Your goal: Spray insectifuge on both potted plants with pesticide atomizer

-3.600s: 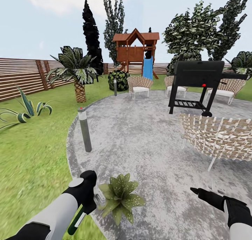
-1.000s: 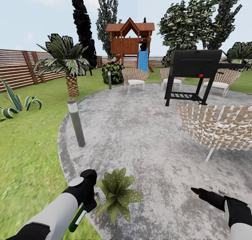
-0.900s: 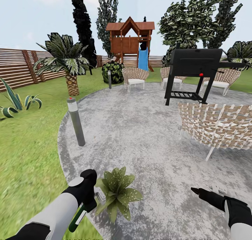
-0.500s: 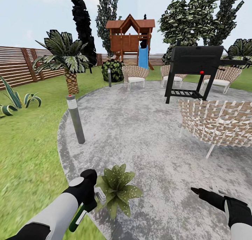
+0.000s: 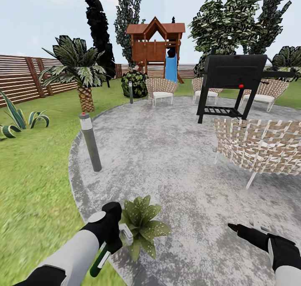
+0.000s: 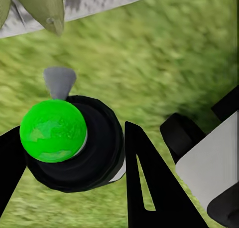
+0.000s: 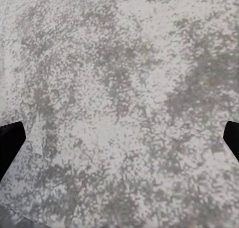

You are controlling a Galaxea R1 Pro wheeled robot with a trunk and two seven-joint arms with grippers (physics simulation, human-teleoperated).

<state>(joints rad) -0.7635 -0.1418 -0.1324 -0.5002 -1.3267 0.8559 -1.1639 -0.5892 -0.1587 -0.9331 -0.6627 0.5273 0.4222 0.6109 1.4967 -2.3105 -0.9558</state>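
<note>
One potted plant (image 5: 143, 226), a low rosette of white-speckled green leaves, sits at the near edge of the stone patio (image 5: 175, 160) in the garden. My left gripper (image 5: 113, 238) is shut on the pesticide atomizer (image 5: 100, 261), a dark-green bottle with a white stripe. Its pale spray head (image 5: 126, 235) is near the plant's left leaves. In the left wrist view the atomizer (image 6: 74, 148) shows end-on, dark and round with a bright green end, between my fingers (image 6: 147, 183); a leaf (image 6: 45, 8) lies beyond it. My right gripper (image 5: 235, 227) hovers open over bare patio (image 7: 119, 88).
A grey red-topped lamp post (image 5: 90, 142) stands at the patio's left edge. A wicker chair (image 5: 259, 148) and a black grill (image 5: 234, 83) are on the right. Lawn (image 5: 33, 173), a striped agave (image 5: 19, 121), a palm (image 5: 81, 75) and a slat fence (image 5: 21, 79) lie left.
My left arm has moved a little right, bringing the atomizer's head nearer the plant's leaves. Before that the head view drifted slightly. The right arm has stayed put.
</note>
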